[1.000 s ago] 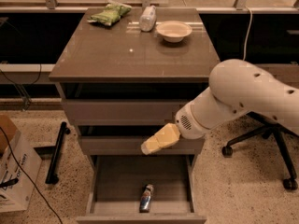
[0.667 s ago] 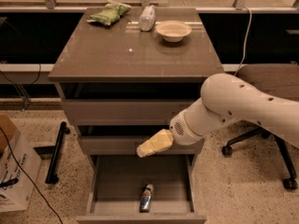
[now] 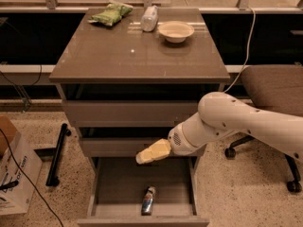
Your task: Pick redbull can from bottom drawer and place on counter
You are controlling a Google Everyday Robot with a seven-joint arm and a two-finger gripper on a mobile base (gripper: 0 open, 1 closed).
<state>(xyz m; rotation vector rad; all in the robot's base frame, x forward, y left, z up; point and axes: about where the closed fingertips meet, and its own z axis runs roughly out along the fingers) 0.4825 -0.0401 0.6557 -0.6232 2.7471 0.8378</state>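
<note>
The redbull can [image 3: 148,200] lies on its side on the grey floor of the open bottom drawer [image 3: 113,188], near the drawer's front, silver top pointing away from the front. My gripper [image 3: 150,152] with its cream-coloured fingers hangs over the back of the drawer, just in front of the middle drawer's face, above and behind the can and apart from it. The white arm [image 3: 236,122] reaches in from the right. The glossy grey-brown counter [image 3: 137,56] tops the cabinet.
On the counter's far edge are a green snack bag [image 3: 110,14], a clear plastic bottle lying down [image 3: 149,18] and a beige bowl [image 3: 175,31]. An office chair [image 3: 274,89] stands at the right. A cardboard box [image 3: 14,169] and a black bar [image 3: 57,152] sit on the floor left.
The arm has swung lower and leftward, bringing the gripper down towards the open bottom drawer. The can has not moved.
</note>
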